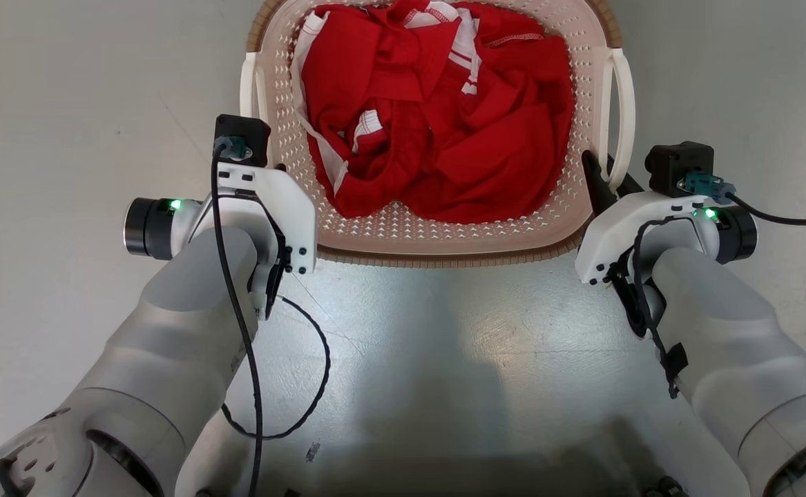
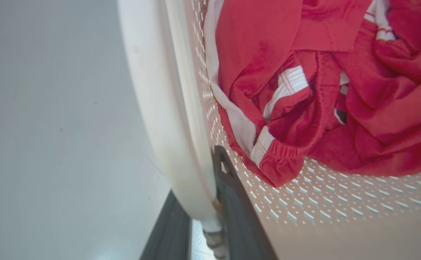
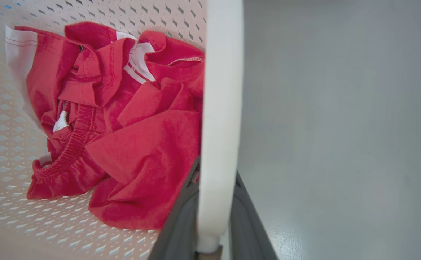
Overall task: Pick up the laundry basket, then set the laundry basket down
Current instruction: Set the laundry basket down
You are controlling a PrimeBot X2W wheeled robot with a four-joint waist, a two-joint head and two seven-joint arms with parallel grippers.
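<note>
- The laundry basket [image 1: 444, 238] lies straight ahead of you over the pale floor [image 1: 64, 103], with red clothes [image 1: 444, 117] heaped inside. I cannot tell whether its base is touching down.
- The move to come turns on this: the basket sits between your two claws, and the line from handle to handle runs across your front, so neither arm is nearer.
- Your left gripper [image 2: 201, 206] is clenched on the left handle [image 1: 249, 83], with a dark finger on either side of the white bar.
- Your right gripper [image 1: 610, 183] grasps the right handle [image 1: 625, 103] the same way.
- The head view hides your left fingers under the wrist (the wrist view settles that grip). Only the head view lets you compare both arms.
- In my judgement, both arms must move evenly or the basket tilts.
</note>
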